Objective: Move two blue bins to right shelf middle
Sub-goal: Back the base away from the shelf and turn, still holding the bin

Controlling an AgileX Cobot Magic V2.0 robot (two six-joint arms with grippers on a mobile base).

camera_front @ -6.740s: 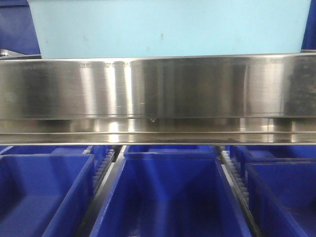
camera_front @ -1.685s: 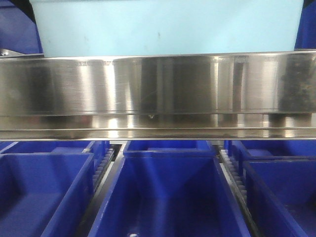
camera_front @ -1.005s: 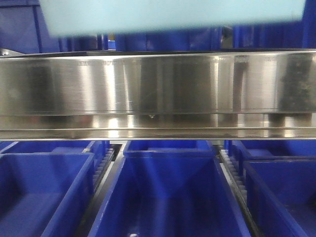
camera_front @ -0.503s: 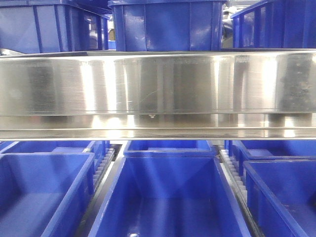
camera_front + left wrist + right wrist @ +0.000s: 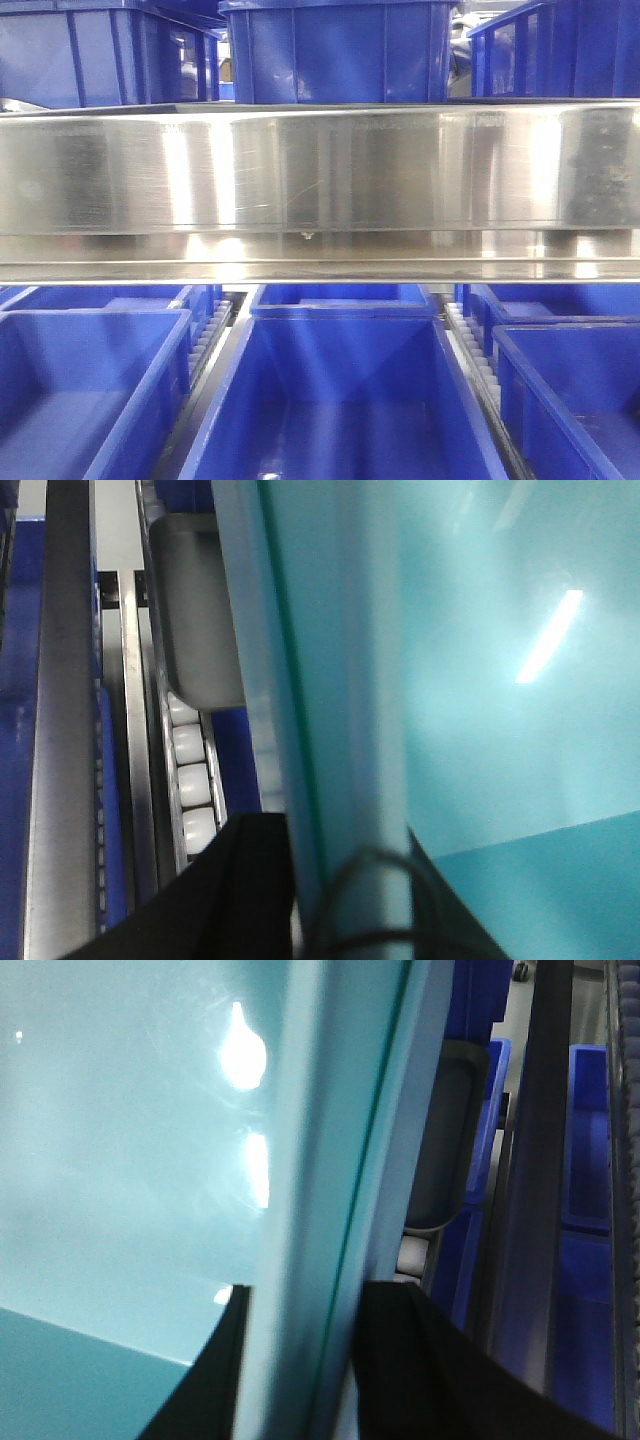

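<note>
Jaws of the left gripper (image 5: 350,912) stand either side of the thick rim of a pale sky-blue bin (image 5: 480,680), one dark finger (image 5: 235,890) pressed to the outer wall and the other inside, clamped on that rim; a thin black cable (image 5: 372,865) loops over the rim at the grip. Right gripper (image 5: 300,1365) straddles a pale sky-blue bin (image 5: 120,1160) rim the same way, fingers (image 5: 420,1370) tight to both faces. Whether both hold one tub or two cannot be told, nor whether it rests on anything. Beside the held wall in the left wrist view runs a roller track (image 5: 190,770) with white rollers, a grey rounded stop (image 5: 200,610) at its end; the right wrist view shows a matching grey stop (image 5: 445,1140) with dark royal-blue crates (image 5: 585,1140) beyond. In the front view, a stainless shelf rail (image 5: 320,180) spans the frame, with dark blue crates on the level above (image 5: 335,50) and open ones side by side below (image 5: 340,400).
</note>
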